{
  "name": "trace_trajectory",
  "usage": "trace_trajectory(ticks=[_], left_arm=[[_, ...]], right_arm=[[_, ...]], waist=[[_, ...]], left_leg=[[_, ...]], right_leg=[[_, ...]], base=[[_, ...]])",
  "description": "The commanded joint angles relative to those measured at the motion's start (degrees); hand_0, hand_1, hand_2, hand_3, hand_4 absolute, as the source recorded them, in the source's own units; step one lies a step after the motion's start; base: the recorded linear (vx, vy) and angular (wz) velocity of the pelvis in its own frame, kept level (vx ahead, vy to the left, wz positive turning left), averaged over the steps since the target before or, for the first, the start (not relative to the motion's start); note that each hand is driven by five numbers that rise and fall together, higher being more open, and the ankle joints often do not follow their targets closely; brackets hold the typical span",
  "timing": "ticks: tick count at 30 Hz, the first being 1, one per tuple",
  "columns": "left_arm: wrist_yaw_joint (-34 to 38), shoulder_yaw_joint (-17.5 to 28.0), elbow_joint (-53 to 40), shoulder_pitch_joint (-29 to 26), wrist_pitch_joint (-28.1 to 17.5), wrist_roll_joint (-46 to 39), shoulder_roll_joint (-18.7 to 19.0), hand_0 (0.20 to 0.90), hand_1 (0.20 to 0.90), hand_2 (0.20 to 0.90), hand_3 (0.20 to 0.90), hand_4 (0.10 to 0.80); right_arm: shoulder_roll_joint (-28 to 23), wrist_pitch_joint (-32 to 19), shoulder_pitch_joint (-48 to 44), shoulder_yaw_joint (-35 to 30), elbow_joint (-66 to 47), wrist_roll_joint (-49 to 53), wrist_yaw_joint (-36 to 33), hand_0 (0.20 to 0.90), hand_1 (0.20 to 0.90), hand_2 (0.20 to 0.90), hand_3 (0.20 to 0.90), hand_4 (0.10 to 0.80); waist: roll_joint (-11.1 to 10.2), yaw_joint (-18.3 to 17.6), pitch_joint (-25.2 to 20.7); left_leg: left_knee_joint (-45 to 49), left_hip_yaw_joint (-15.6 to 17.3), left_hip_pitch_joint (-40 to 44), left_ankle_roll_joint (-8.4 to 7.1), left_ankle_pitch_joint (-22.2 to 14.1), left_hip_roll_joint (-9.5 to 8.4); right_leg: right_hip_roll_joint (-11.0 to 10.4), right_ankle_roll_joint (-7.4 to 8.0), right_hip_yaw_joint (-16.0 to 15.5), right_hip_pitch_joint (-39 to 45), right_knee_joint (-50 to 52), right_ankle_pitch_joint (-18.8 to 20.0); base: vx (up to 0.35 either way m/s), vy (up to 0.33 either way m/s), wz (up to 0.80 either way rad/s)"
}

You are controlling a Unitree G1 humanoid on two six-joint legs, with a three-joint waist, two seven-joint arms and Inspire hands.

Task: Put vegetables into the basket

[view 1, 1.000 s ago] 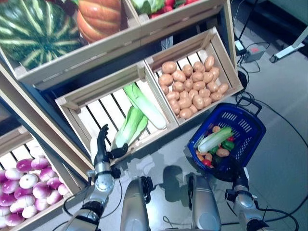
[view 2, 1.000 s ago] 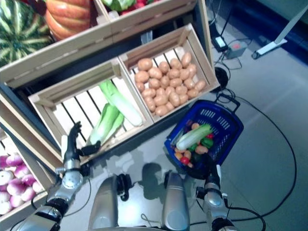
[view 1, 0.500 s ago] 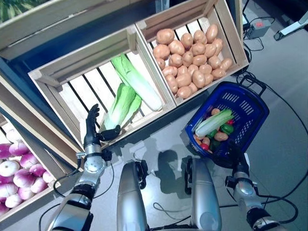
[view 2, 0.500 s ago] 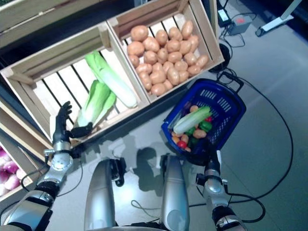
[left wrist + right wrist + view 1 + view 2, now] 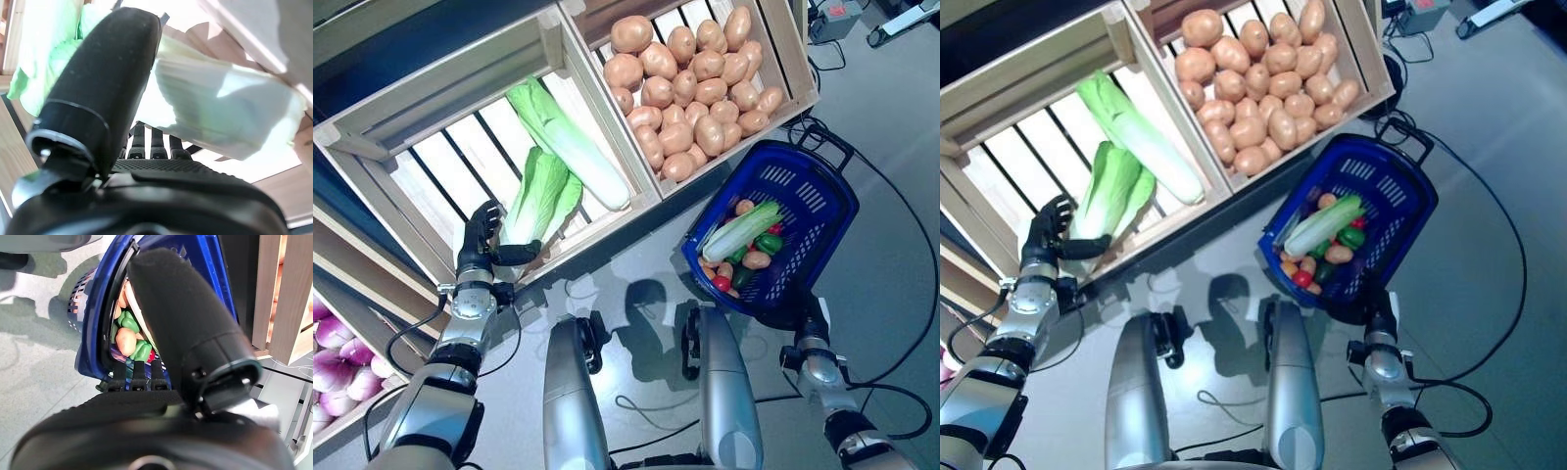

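A pale-green cabbage (image 5: 538,196) lies in a slatted wooden crate (image 5: 431,103), with a longer cabbage (image 5: 566,147) beside it. My left hand (image 5: 475,245) is at the first cabbage's stalk end. Its fingers are open beside that end and its thumb (image 5: 107,83) lies against the pale base (image 5: 215,112). A blue basket (image 5: 803,201) hangs at the right, holding a cabbage (image 5: 741,231), peppers and other small vegetables. Below the basket, my right hand (image 5: 810,318) grips the rim (image 5: 98,313), fingers hooked on it and thumb (image 5: 181,333) over it.
A crate of potatoes (image 5: 690,83) stands next to the cabbage crate, just above the basket. Purple turnips (image 5: 333,362) show in a lower crate at the far left. Grey floor with cables lies to the right.
The camera has tilted down, so the whole scene shifted. My left hand's fingers, open before, are still open beside the cabbage's stalk end. The right hand still holds the basket.
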Motion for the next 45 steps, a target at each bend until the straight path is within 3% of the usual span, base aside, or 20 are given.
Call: trace_trajectory(ticks=[1,9,16,27,28,29,30,31,45], left_arm=[[-3.81,-2.43,2.93,-5.77,2.37,-3.65,4.82,0.9,0.9,0.9,0.9,0.8],[-11.04,-5.69,4.85,-9.34,9.52,-4.75,6.16,0.9,0.9,0.9,0.9,0.8],[-13.23,-9.7,9.73,-10.95,15.13,2.37,6.1,0.9,0.9,0.9,0.9,0.8],[-10.9,-17.59,10.59,-13.65,15.98,19.07,6.21,0.9,0.9,0.9,0.9,0.8],[-10.98,-18.85,10.47,-13.93,16.14,19.77,6.25,0.841,0.841,0.841,0.841,0.761],[-11.27,-19.33,10.41,-14.08,16.29,19.63,6.28,0.587,0.587,0.587,0.587,0.591],[-11.48,-19.6,10.19,-14.24,16.7,18.95,6.39,0.498,0.498,0.498,0.498,0.532],[-11.41,-19.63,10.02,-14.34,17.03,18.73,6.41,0.3,0.3,0.3,0.3,0.4],[3.67,-19.36,10.51,-12.22,17.07,25.7,6.48,0.3,0.3,0.3,0.3,0.4]], right_arm=[[-4.36,-2.23,0.73,-2.69,-3.95,0.54,-0.99,0.9,0.9,0.9,0.9,0.8],[-5.63,-1.51,-0.81,-3.0,-4.94,1.16,-1.98,0.9,0.9,0.9,0.9,0.8],[-6.36,-1.32,-3.05,-2.95,-2.64,2.79,-1.56,0.9,0.9,0.9,0.9,0.8],[-7.04,-1.73,-5.59,-2.4,-0.43,4.05,-1.99,0.9,0.9,0.9,0.9,0.8],[-7.13,-1.93,-5.9,-2.3,0.27,4.1,-1.85,0.9,0.9,0.9,0.9,0.8],[-7.19,-2.0,-6.19,-2.2,0.73,4.07,-1.82,0.9,0.9,0.9,0.9,0.8],[-7.27,-1.88,-6.35,-2.11,0.88,4.01,-1.88,0.9,0.9,0.9,0.9,0.8],[-7.3,-1.83,-6.31,-2.12,0.88,3.98,-2.02,0.9,0.9,0.9,0.9,0.8],[-6.06,-3.2,-6.3,-2.05,4.29,6.33,-0.99,0.9,0.9,0.9,0.9,0.8]], waist=[[0.5,-0.26,-3.49],[0.35,-0.43,-1.7],[0.19,-0.64,-0.76],[0.14,-0.67,-0.41],[0.19,-0.69,-0.36],[0.23,-0.68,-0.31],[0.26,-0.68,-0.27],[0.27,-0.71,-0.22],[0.49,-0.82,-1.7]], left_leg=[[3.22,-0.82,4.17,1.09,-9.45,0.96],[4.9,-0.62,0.75,1.07,-9.63,1.53],[5.26,-0.53,-0.17,0.79,-9.75,2.15],[3.79,-0.04,1.34,0.8,-9.48,2.83],[3.59,-0.02,1.66,0.73,-9.5,2.86],[3.35,0.02,1.97,0.71,-9.48,2.89],[3.02,0.1,2.38,0.69,-9.43,2.93],[2.64,0.23,2.83,0.68,-9.33,2.99],[-5.09,1.89,10.26,0.02,-7.31,3.2]], right_leg=[[-1.17,-0.12,-0.15,0.97,-6.21,5.69],[-1.75,0.35,-0.67,-2.25,-5.03,6.21],[-2.35,0.45,-1.26,-3.15,-4.77,6.25],[-2.72,0.64,-2.02,-1.65,-6.73,6.85],[-2.73,0.71,-1.99,-1.34,-6.99,6.91],[-2.73,0.76,-1.95,-1.03,-7.29,6.96],[-2.72,0.8,-1.92,-0.64,-7.66,7.02],[-2.74,0.84,-1.95,-0.22,-8.05,7.11],[-2.2,1.38,-0.97,6.27,-15.0,9.08]], base=[[-0.038,0.016,0.02],[-0.051,-0.014,0.02],[-0.019,-0.028,0.03],[-0.01,-0.021,-0.01],[0.0,0.0,0.0],[0.0,0.0,0.0],[0.022,0.003,-0.05],[0.023,0.002,-0.08],[0.01,0.004,-0.03]])
